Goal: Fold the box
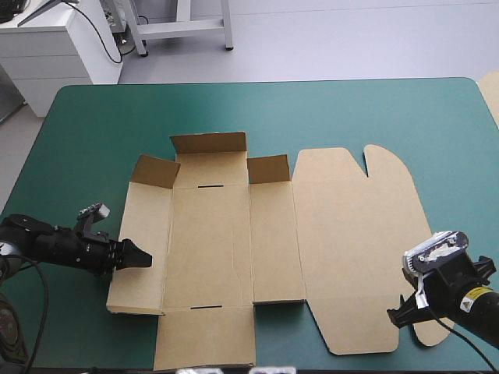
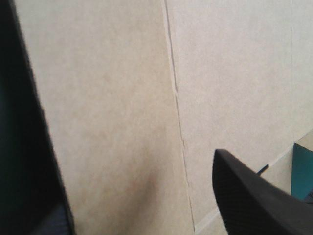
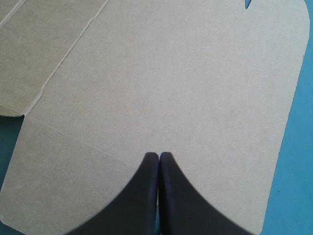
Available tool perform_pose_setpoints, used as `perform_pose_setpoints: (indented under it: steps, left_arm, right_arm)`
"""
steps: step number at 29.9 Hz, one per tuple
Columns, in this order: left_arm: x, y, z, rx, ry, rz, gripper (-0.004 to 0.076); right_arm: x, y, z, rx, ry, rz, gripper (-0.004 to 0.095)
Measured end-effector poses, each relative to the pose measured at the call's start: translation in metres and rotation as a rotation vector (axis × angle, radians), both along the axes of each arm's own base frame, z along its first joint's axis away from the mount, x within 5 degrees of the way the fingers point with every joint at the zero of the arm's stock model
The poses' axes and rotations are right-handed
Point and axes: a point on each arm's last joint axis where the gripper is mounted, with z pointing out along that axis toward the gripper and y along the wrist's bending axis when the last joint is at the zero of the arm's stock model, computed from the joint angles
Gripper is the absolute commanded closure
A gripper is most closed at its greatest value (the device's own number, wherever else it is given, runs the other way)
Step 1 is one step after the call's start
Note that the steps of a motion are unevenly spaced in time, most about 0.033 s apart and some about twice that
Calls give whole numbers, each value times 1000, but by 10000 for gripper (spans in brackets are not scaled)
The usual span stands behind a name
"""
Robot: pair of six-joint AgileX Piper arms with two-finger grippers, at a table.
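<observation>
Left gripper (image 1: pixel 144 261) stands with fingers apart astride the left wall of the box (image 1: pixel 210 234), right gripper (image 3: pixel 159 155) pressed together over the flat lid (image 1: pixel 355 234) ahead; we judge folding barely begun, since only the small far and near flaps (image 1: pixel 208 143) are raised.

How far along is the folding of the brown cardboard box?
Done: the small far and near flaps of the brown cardboard box sheet stand raised. In hand: the open left gripper sits at the left side panel; the shut right gripper is over the wide lid panel. Left: the side walls are not yet raised and tucked; the near panel and lid lie flat.
</observation>
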Motion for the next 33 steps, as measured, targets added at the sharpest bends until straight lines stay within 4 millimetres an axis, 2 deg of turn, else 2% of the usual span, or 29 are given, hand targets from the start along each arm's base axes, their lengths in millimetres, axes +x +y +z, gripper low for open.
perform_pose_setpoints:
  steps: [8,10,17,25,33]
  left_arm:
    - [4,-1,-2,30,-22,11,284]
    - [5,-1,-4,24,-15,13,355]
    - [10,-1,-17,-33,44,33,724]
    - [12,-5,-16,-124,73,32,729]
    - [20,-7,-13,-161,-45,7,731]
  right_arm:
    - [0,0,0,0,0,0,924]
    - [0,0,0,0,0,0,924]
    - [0,0,0,2,0,1,924]
    - [0,1,0,12,6,4,924]
    - [-1,1,0,15,8,5,924]
